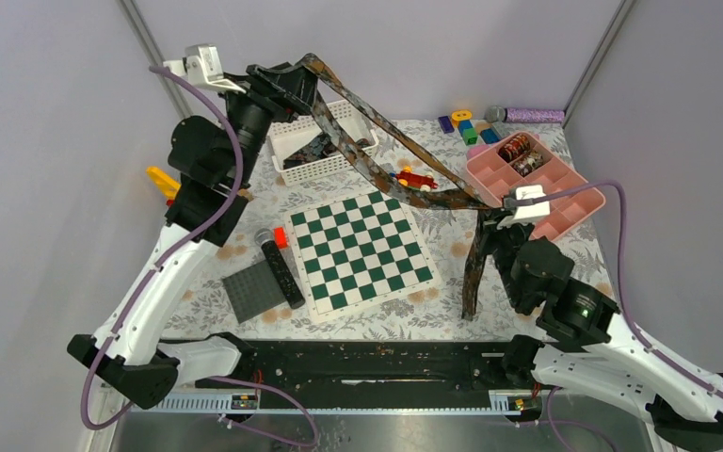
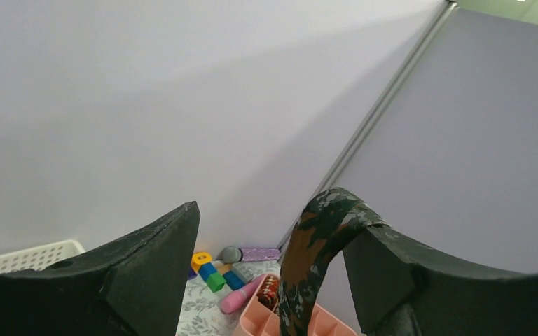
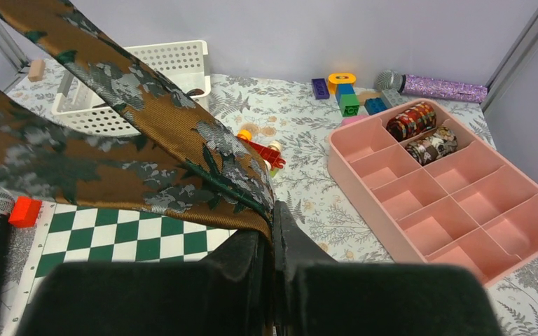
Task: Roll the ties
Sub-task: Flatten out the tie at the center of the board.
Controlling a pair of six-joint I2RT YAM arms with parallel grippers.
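Stretching the brown-rust tie (image 3: 133, 147) above the chessboard (image 1: 358, 250), we have the right gripper (image 3: 272, 227) clenched on it right of the board, while the left gripper (image 2: 273, 220), high beyond the board's far-left corner, is released, the tie only draped over one finger. It may slide off, falling onto the toy car (image 1: 416, 179) behind the board. The white basket (image 1: 315, 168) crowds that corner.

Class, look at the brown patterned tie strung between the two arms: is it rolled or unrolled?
Unrolled: the tie runs as a long strip from the shut right end effector up to the left end effector, where it hangs draped.
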